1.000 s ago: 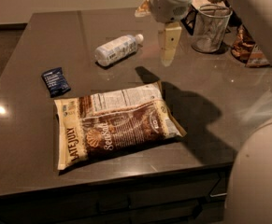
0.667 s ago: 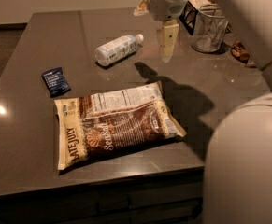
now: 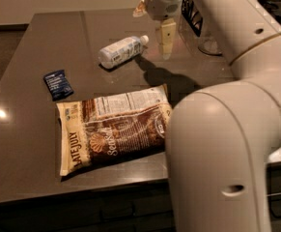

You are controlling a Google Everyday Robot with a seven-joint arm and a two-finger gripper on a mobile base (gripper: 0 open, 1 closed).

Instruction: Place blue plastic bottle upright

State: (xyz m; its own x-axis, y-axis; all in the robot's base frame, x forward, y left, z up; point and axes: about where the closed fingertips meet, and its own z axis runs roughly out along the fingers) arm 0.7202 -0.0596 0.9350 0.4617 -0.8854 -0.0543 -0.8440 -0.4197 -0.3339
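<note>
The blue plastic bottle (image 3: pixel 121 51), small and clear with a white cap and a whitish label, lies on its side on the dark table (image 3: pixel 29 129), cap pointing right. My gripper (image 3: pixel 167 41) hangs from the white wrist just right of the bottle's cap, a little above the table and not touching the bottle. Its shadow falls on the table below it.
A large brown chip bag (image 3: pixel 113 129) lies flat in the middle. A small dark blue flat packet (image 3: pixel 58 84) lies left of it. A glass container (image 3: pixel 208 43) stands behind the arm. My bulky white arm (image 3: pixel 227 129) covers the table's right side.
The gripper has shifted slightly left, closer to the bottle's cap. The arm's elbow has swung forward and now fills the right foreground. The bottle has not moved.
</note>
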